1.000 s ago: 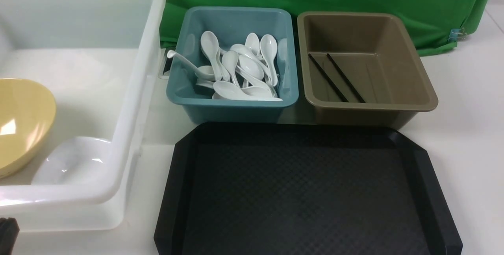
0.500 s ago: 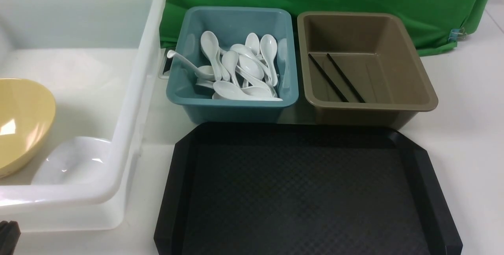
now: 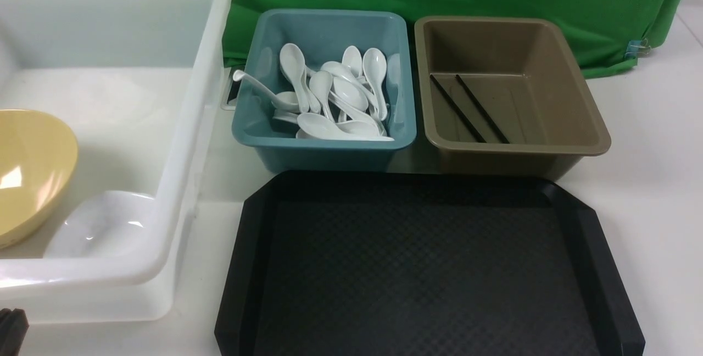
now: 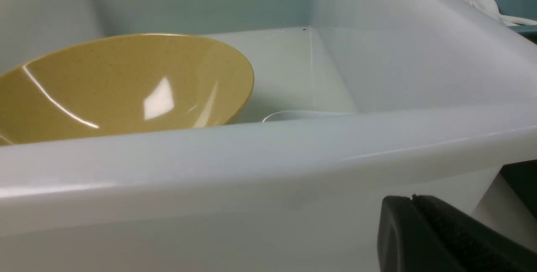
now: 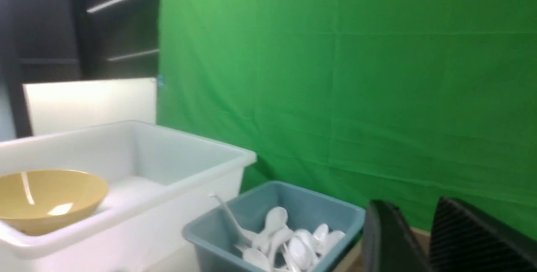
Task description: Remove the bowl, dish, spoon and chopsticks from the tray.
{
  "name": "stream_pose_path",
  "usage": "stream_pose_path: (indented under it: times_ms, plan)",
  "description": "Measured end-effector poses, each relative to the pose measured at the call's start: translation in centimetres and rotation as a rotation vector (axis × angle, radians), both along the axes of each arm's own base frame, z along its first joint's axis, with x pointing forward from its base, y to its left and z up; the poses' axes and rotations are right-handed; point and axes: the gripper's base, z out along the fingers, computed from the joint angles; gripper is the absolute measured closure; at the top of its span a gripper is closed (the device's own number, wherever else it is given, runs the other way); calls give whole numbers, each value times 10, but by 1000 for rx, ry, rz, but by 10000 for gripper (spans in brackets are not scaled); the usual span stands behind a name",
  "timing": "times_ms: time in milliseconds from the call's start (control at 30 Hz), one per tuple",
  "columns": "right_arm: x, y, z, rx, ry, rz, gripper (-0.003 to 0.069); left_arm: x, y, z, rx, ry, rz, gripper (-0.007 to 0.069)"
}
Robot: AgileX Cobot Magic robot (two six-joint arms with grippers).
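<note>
The big flat black tray [image 3: 428, 268] lay bare on the white counter [image 3: 653, 180]. The glossy mustard-yellow bowl [image 3: 30, 172] sat in the translucent white tub [image 3: 181, 142], the black chopsticks [image 3: 469, 107] in the brown tub [image 3: 582, 120]. The left claw [image 4: 444, 234] was closed and empty; the right claw [image 5: 423, 230] showed a narrow gap, holding nothing.

Front view was aimed forward and downward from between arms, tray [image 3: 428, 268] nearest. Left wrist view was held close against white bin wall [image 4: 251, 171], low, bowl [image 4: 121, 87] seen over rim. Right wrist view was raised, aimed level toward green backdrop [image 5: 348, 74]. Bin, bowl, teal tub [image 5: 272, 221] were shared.
</note>
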Motion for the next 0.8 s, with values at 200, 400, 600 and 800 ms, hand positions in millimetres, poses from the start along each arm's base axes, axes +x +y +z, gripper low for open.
stream_pose_path:
  times_ms: [200,400,600,800]
  plan:
    - [-1,1,3,30,-24,17,482,0,0,0,1,0,0,606]
    - [8,-7,-18,-32,2,-221,475,0,0,0,26,1,-2,606]
    - [25,-23,-81,-144,184,-551,462,0,0,0,34,1,-2,606]
    - [20,-31,-146,-198,364,-668,456,0,0,0,34,2,-1,606]
